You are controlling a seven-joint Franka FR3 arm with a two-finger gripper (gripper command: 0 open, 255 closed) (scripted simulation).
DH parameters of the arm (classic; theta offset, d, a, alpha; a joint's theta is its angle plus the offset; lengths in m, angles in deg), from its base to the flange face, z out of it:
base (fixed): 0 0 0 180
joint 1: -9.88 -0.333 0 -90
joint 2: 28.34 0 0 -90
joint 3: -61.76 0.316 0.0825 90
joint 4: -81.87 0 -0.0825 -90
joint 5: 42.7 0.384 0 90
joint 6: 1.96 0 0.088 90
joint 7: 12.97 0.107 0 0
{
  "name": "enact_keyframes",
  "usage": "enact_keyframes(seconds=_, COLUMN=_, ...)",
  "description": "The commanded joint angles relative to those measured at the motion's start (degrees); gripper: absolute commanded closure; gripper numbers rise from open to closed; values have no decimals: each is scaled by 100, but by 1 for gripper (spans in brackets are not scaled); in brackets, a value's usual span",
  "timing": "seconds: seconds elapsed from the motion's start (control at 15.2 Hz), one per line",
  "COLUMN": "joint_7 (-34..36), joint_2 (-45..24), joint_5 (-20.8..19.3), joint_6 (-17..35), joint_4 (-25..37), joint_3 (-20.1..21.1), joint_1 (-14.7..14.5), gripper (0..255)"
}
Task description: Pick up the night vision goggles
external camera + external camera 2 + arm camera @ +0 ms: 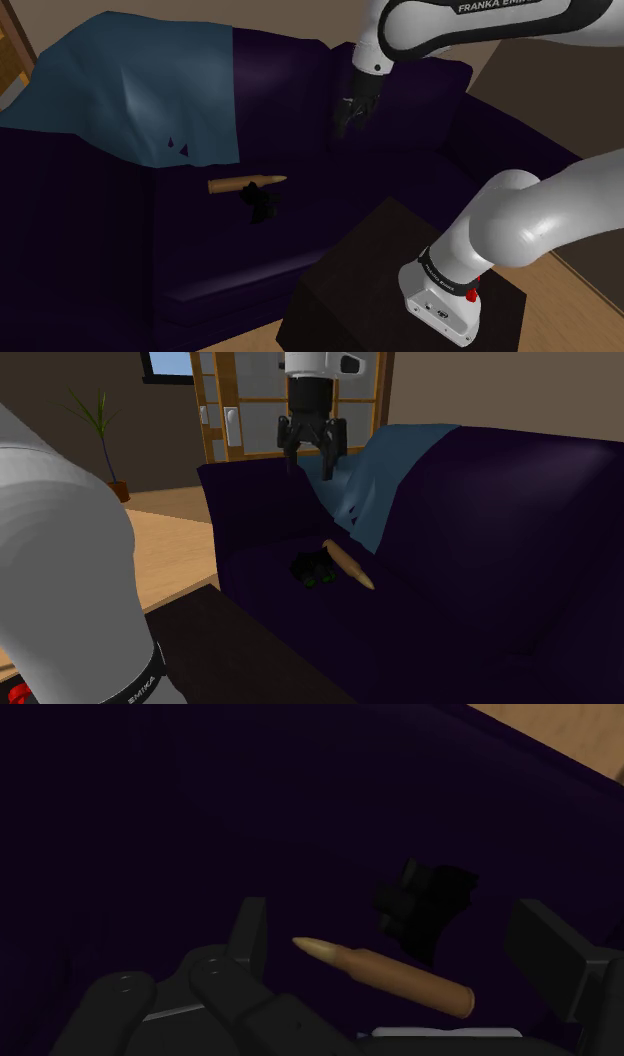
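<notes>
The white Franka arm's black gripper (pixel 310 471) is hanging open and empty above the seat of a dark purple sofa (pixel 100 235), its two fingers standing well apart and touching nothing. The night vision goggles (pixel 260 206), a small black lump, are lying on the seat cushion below the gripper and well clear of it, showing small green glints in the second exterior view. A brass-coloured rifle cartridge (pixel 247 183) is lying flat just beside the goggles, on their backrest side, with its pointed tip aiming toward the shoulder view's right. In the wrist view the cartridge and the goggles are both appearing between the spread fingers, far beneath them. A blue blanket (pixel 140 90) is draping over the sofa's backrest and spilling down onto the seat, its lower edge ending near the cartridge. The arm's black box stand (pixel 370 270) is sitting in front of the sofa. A potted plant (pixel 95 422) is standing on the wooden floor (pixel 175 542) beyond the sofa's arm.
</notes>
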Motion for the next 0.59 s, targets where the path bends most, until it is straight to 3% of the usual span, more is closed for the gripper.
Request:
enact_keyframes(seconds=0.0, joint_7=45, joint_2=-330, joint_5=44, joint_6=389, joint_4=-36, joint_3=57, joint_1=-51, gripper=0)
enact_keyframes(seconds=0.53, joint_7=221, joint_2=-2024, joint_5=145, joint_6=1794, joint_4=284, joint_3=279, joint_1=-225, gripper=0)
